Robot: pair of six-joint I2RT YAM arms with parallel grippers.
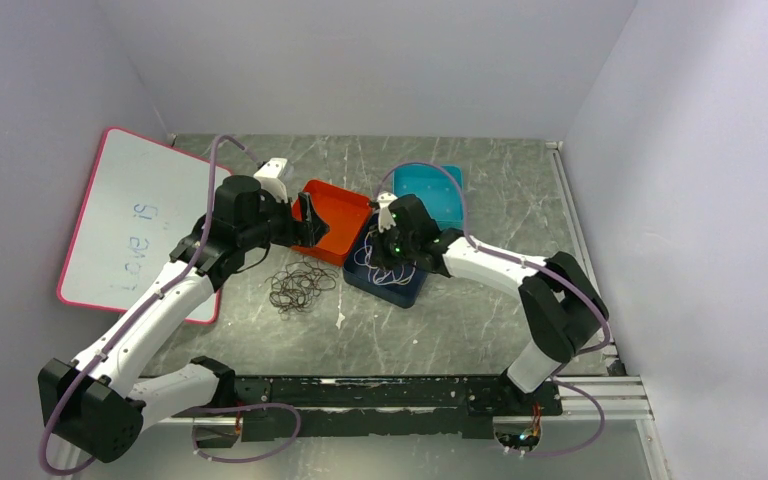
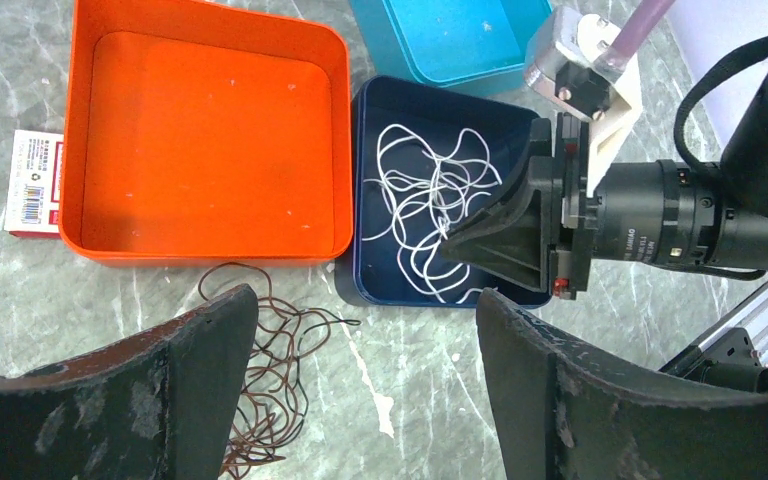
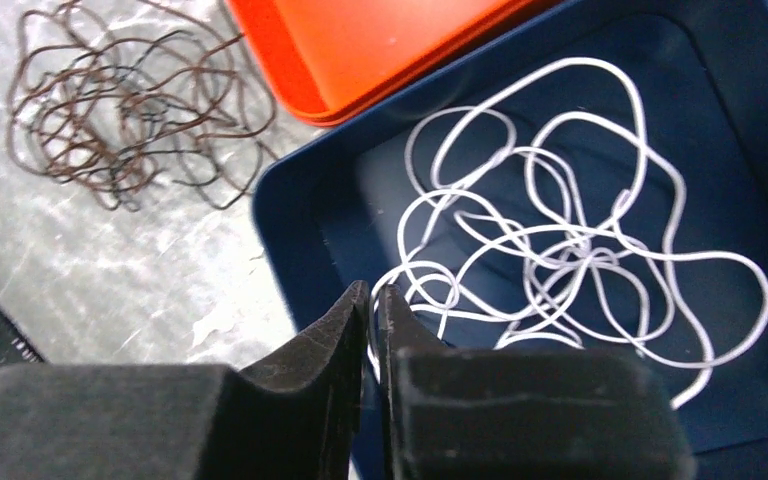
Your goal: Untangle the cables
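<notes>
The white cable (image 3: pixel 580 240) lies in loose loops inside a navy tray (image 3: pixel 300 210), also seen from the left wrist (image 2: pixel 425 205). A tangle of dark brown and black cables (image 1: pixel 302 288) lies on the table left of that tray (image 2: pixel 270 370) (image 3: pixel 130 100). My right gripper (image 3: pixel 371 295) is over the tray's left part. Its jaws are nearly closed with a white strand between them. My left gripper (image 2: pixel 367 300) is open and empty, above the orange tray.
An orange tray (image 1: pixel 335 215) sits beside the navy tray (image 1: pixel 400 290), with a teal tray (image 1: pixel 435 190) behind them. A whiteboard (image 1: pixel 140 220) leans at the left. A small red and white card (image 2: pixel 35 180) lies beside the orange tray. A metal rail (image 1: pixel 390 395) runs along the near edge.
</notes>
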